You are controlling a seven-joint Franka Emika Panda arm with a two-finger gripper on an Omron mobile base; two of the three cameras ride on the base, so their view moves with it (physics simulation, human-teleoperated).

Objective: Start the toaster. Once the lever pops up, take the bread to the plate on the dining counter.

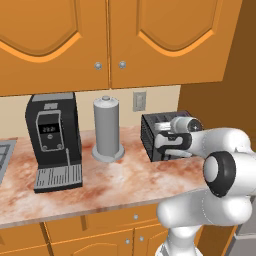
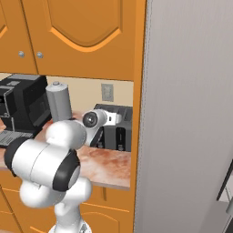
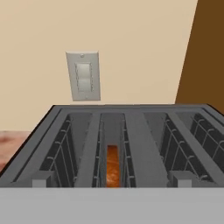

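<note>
Bread, a brown-crusted slice, sits deep in the small black ribbed toaster's middle slot at the marbled countertop's three o'clock end; finger spread cannot be told. Press the lever straight down, fully.

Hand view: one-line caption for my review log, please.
Looking down into the toaster, the bread sunk in a slot, a wall switch plate behind.

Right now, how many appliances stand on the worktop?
2: the coffee machine at the left and the toaster at the right, with a grey canister between; others may be off-frame.
</note>
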